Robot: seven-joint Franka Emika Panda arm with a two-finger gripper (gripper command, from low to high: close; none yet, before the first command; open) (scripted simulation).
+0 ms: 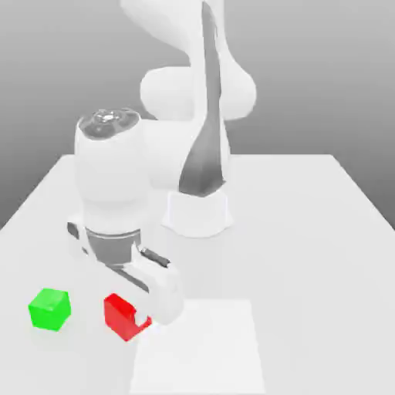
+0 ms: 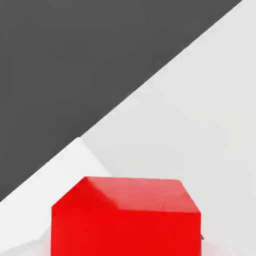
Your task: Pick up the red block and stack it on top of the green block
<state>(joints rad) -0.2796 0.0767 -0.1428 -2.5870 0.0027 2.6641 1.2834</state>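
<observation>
The small, smooth matte red cube [image 1: 122,315], judged rigid, light and slightly slippery, is clamped across opposite flat faces by the gripper [image 1: 146,318].

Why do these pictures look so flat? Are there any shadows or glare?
Exterior view: soft, even light, no clear shadow beneath the green block or red block; a small highlight gleams on the arm's cap. Hand view: the red block's upper face looks paler than its front.
</observation>
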